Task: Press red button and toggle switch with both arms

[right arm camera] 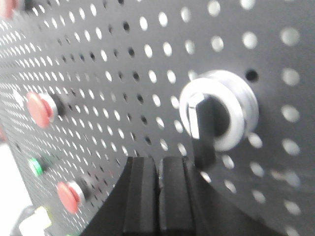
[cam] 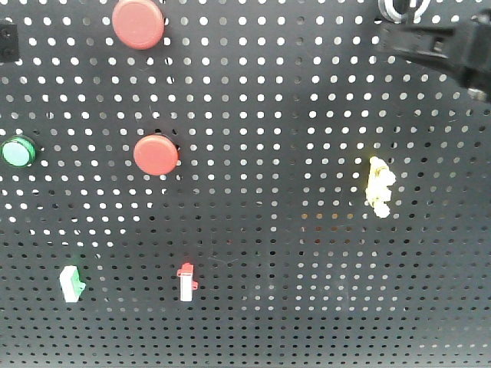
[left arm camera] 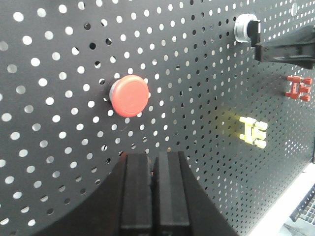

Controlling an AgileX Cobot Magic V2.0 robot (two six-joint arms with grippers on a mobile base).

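Approach stage on both sides, by my reading; neither control looks actuated yet. Left gripper (left arm camera: 152, 160): fingers pressed flat together with nothing between them, so it serves as a blunt poker. In the left wrist view it sits below the red button (left arm camera: 129, 96) and clearly apart from it, with bare pegboard (left arm camera: 44, 147) showing between tip and cap. The button cap stands proud of the board, with no sign of being pushed in. Only the tip of the left arm shows at the upper left edge of the front view, so that frame adds little on its distance. Right gripper (right arm camera: 158, 162): also closed tight and empty. Its tip lies just beside and below the selector switch (right arm camera: 216, 115), a black knob in a silver collar mounted on the same board. The knob's handle points down toward the right-hand finger. Whether that finger touches the handle I cannot tell, as the close view is blurred there. The front view places the right arm (cam: 449, 42) at the top right corner, next to the collar. Done so far: both tips stand at their controls and are lined up. Left to do: advance the left tip onto the button cap and press, then nudge the knob over with the right tip. Green button (cam: 17, 152) and yellow part (cam: 379, 186) are bystanders, well away from either tip.
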